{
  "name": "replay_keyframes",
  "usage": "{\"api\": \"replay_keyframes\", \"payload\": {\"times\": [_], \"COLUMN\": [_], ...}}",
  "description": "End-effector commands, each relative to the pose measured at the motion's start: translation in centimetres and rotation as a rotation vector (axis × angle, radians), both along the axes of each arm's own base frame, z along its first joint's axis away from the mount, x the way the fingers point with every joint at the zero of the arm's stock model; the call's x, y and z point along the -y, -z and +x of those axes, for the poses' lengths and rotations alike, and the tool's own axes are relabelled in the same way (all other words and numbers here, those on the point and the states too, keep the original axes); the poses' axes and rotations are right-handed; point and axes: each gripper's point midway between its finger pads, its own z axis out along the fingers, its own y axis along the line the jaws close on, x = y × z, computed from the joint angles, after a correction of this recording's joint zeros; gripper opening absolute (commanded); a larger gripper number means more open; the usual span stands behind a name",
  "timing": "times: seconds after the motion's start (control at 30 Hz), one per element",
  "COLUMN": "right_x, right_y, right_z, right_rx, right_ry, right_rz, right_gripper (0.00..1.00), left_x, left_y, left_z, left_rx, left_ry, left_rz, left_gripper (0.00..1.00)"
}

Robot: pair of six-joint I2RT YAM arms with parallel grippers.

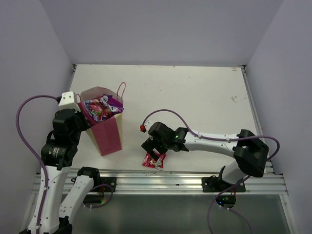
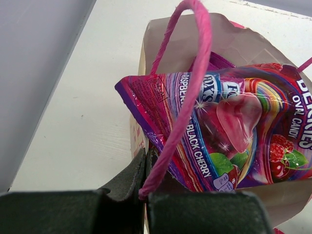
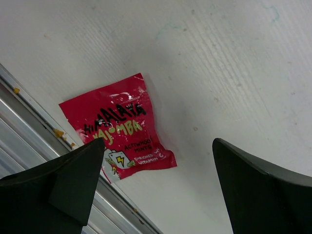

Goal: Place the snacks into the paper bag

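**Paper bag** [image 1: 108,139]: upright, mouth open, pink panel outward. All places below are given from it.

**Left gripper** [image 2: 146,168]: at the bag's left rim. The jaws are narrow, pinched on the paper at the foot of a string handle [image 2: 187,87].

**Berry candy packet** [image 2: 234,122]: inside the bag, its top standing out of the mouth, with the handle draped across it. Cannot tell how many packets lie beneath.

**Small red packet** [image 3: 119,129]: flat on the table [image 1: 195,92], to the bag's right and well apart. It is the only snack seen outside the bag.

**Right gripper** [image 3: 158,144]: above the red packet, jaws wide, holding nothing.

**Metal rail** [image 1: 161,178]: passes in front of the bag and runs just beside the red packet.

**Hazards, as judged:**
- The packet is thin, glossy and flat, so the fingers may skid over it or strike the rail.
- The bag's mouth is crowded, so a packet dropped there may perch on the berry packet, snag the handle and slide out.
- The bag may tip if the rim pinch loosens.
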Motion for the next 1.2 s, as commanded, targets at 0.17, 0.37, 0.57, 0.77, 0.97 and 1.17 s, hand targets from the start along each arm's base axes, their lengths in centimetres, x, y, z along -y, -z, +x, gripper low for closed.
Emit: {"api": "replay_keyframes", "payload": {"times": [0.17, 0.37, 0.57, 0.77, 0.97, 1.17], "right_x": [-1.4, -0.7, 0.0, -0.1, -2.0, -5.7], "right_y": [3.3, 3.9, 4.4, -0.2, -16.6, -33.3], "right_z": [-1.6, -3.0, -3.8, -1.1, 7.5, 11.5], "right_rx": [-0.109, -0.163, -0.193, -0.068, 0.355, 0.64], "right_ry": [-0.034, -0.055, -0.072, -0.048, 0.078, 0.119], "right_rz": [0.016, -0.002, -0.036, -0.084, -0.072, 0.182], "right_gripper": [0.92, 0.76, 0.37, 0.0, 0.0, 0.0], "left_x": [-0.1, -0.3, -0.3, -1.0, -2.2, -2.5], "left_y": [-2.2, -2.0, -1.6, -1.6, -1.9, -1.9], "left_z": [0.0, -0.1, 0.1, -0.2, -1.3, -1.6], "left_rx": [0.057, 0.05, 0.044, 0.043, 0.034, 0.023], "left_ry": [0.006, 0.001, -0.002, -0.034, -0.1, -0.125], "left_rz": [0.01, 0.017, 0.02, 0.041, 0.052, 0.05], "left_gripper": [0.0, 0.0, 0.0, 0.0, 0.0, 0.0]}}
